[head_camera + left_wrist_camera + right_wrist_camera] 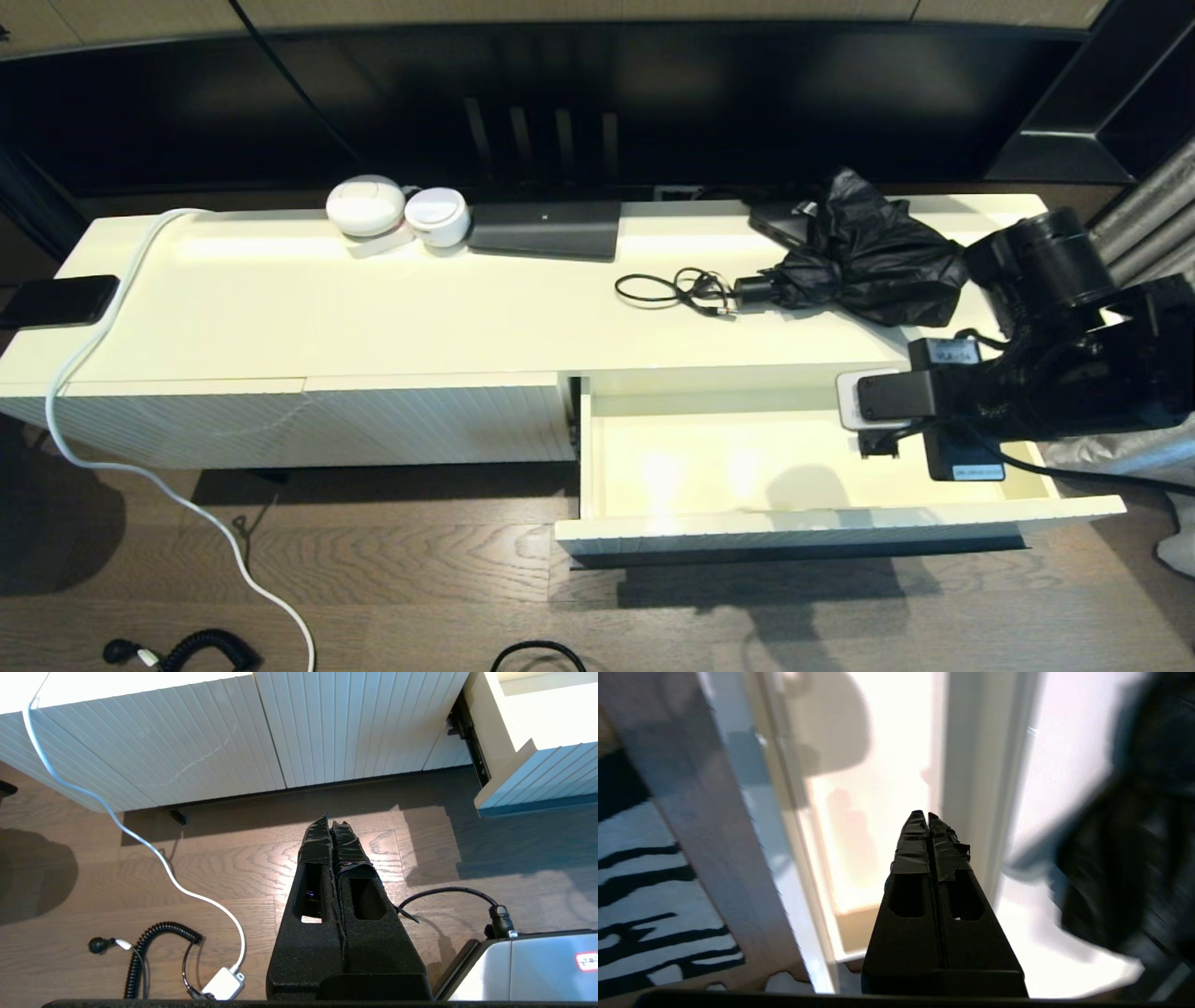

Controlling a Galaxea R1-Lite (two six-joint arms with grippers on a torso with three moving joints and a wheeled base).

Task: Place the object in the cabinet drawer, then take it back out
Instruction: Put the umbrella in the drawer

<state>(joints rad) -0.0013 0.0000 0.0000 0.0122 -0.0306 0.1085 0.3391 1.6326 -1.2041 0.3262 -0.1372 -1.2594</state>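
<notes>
The cabinet drawer (803, 462) stands pulled out at the right end of the low white cabinet, and its smooth cream inside shows nothing lying in it. The right end effector (928, 817) hangs over the drawer's right part, near the back, its two fingers pressed together with nothing between them; the right wrist view shows the closed tips above the pale drawer floor and the cabinet edge. The left end effector (330, 823) is parked high over the wooden floor in front of the cabinet, its fingers likewise pressed together and empty. On the counter (373, 308) lie several loose things: a folded black umbrella (864, 257) just behind the open drawer, a coiled black cable (677, 291) beside it, and two white round devices (397, 213) further left. Which of these is the object meant by the task cannot be told for sure; the umbrella lies nearest the working arm. Judging from the open, bare drawer and the empty right end effector, the drawer has been opened but nothing has been put in. The next move would call for spreading the fingers, reaching to the chosen object on the counter, and gripping it firmly enough to lift it clear of the cable.
</notes>
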